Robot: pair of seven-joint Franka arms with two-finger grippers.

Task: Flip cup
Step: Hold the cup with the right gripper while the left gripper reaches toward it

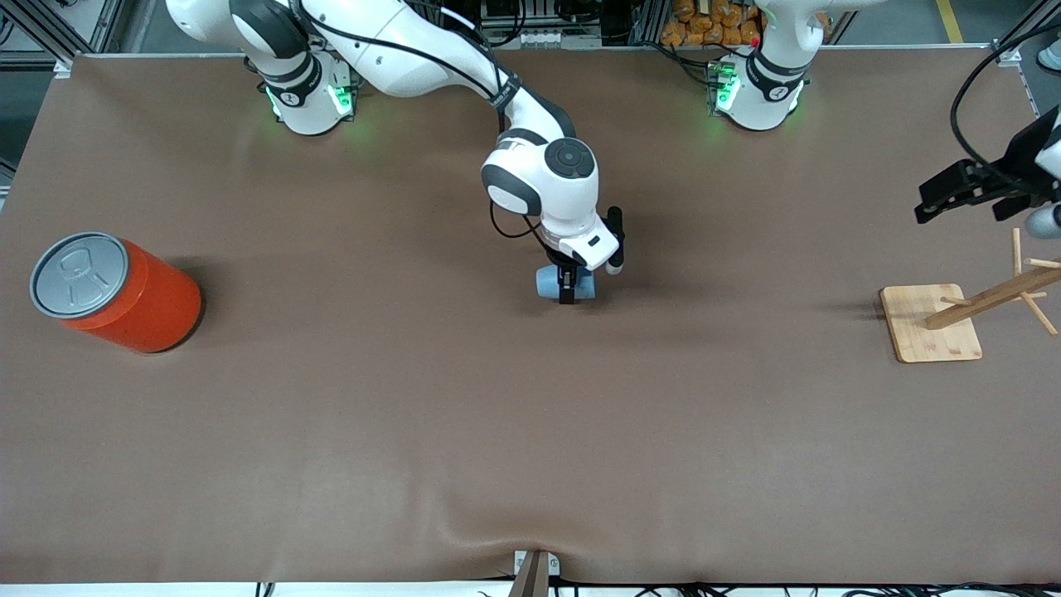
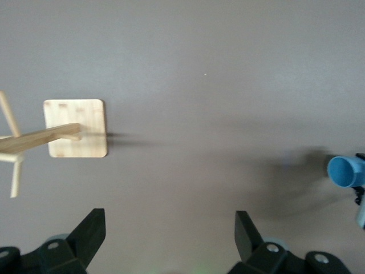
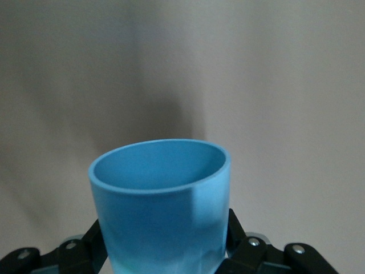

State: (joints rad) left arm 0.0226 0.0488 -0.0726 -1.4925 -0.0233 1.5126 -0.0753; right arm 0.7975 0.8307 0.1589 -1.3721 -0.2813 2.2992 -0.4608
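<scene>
The small light-blue cup (image 1: 550, 282) is held on its side low over the middle of the table. My right gripper (image 1: 568, 290) is shut on it. In the right wrist view the cup (image 3: 162, 211) fills the space between the black fingers (image 3: 91, 242), and its open mouth faces up the picture. The left wrist view shows the cup (image 2: 345, 171) at the frame's edge, with its mouth turned toward the left arm's end of the table. My left gripper (image 1: 932, 203) hangs open and empty above that end, with its fingers (image 2: 91, 228) wide apart.
A big orange can (image 1: 124, 290) with a grey lid stands near the right arm's end of the table. A wooden peg rack on a square base (image 1: 930, 323) stands below the left gripper, and the base also shows in the left wrist view (image 2: 77, 128).
</scene>
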